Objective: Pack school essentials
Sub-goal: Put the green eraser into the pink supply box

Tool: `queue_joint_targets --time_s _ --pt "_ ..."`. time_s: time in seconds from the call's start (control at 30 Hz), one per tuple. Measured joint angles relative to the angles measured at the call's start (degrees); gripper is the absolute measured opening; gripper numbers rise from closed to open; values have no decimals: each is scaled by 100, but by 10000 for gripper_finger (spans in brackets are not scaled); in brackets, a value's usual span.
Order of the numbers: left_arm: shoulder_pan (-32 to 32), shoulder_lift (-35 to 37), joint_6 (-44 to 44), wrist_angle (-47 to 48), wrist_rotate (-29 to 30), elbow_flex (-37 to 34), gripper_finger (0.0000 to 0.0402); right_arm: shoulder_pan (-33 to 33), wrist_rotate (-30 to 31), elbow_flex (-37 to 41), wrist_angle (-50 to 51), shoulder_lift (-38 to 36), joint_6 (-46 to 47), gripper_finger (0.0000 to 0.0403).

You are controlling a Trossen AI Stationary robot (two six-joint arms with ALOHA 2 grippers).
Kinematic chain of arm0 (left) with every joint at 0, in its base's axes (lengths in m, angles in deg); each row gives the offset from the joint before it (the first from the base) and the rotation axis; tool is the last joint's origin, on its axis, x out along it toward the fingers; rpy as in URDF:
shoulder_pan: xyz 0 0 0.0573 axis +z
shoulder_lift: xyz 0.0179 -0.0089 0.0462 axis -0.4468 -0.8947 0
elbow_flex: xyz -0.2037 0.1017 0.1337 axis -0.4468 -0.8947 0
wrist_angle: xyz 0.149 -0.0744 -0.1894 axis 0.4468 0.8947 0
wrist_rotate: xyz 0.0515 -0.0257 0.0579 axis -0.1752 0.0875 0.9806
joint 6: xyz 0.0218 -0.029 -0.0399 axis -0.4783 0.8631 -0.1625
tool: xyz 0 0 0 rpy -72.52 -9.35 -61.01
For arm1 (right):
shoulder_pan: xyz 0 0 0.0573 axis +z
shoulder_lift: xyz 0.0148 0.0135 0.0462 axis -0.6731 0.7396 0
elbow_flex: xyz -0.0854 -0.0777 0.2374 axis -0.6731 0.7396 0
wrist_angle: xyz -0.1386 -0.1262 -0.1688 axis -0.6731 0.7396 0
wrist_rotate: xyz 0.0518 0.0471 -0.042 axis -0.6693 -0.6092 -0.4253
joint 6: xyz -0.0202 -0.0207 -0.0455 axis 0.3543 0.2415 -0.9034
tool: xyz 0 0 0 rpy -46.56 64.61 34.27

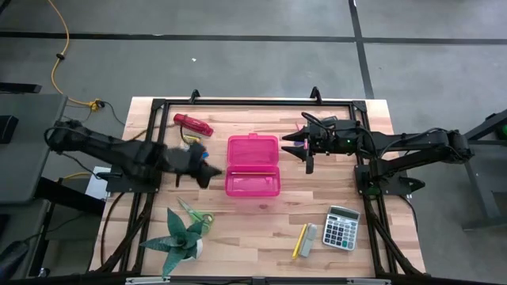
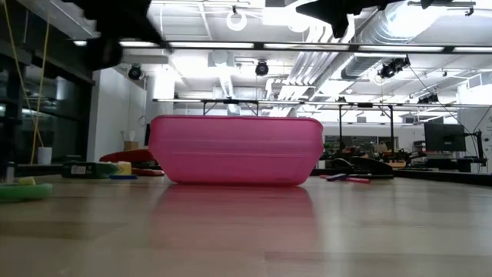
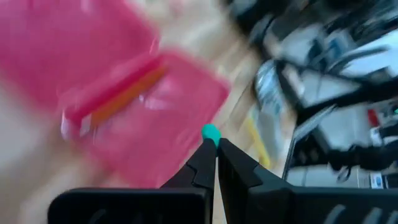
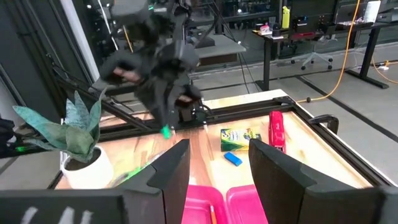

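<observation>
One pink case (image 1: 253,165) lies open at the centre of the table (image 1: 261,229), with one orange pencil (image 3: 127,93) already inside. The left end effector (image 1: 207,169), just beside the case, is closed on one small green piece (image 3: 211,132). The right end effector (image 1: 307,150) hovers open, empty, on the case's other side. Packing appears to be at an early stage. Still outside: one crayon box (image 4: 240,135), one blue piece (image 4: 232,158), one yellow pencil (image 1: 299,241), one grey block (image 1: 309,240) and one calculator (image 1: 341,227).
</observation>
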Motion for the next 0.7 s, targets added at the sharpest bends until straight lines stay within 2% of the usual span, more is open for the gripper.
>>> queue_joint_targets --time_s 0.13,0.33,0.5,0.7 --pt "754 27 -1201 -1419 -271 0 0 -1 0 -1 -132 0 5 158" --pt "1637 -54 -2348 -3195 -864 2 0 -1 -2 -2 -467 0 12 158" --pt "1962 -58 -3077 -3753 -1179 2 0 -1 -76 -2 -925 0 12 158" --pt "1954 -60 -3435 -3838 -1166 2 0 0 -111 -2 -1155 0 12 158"
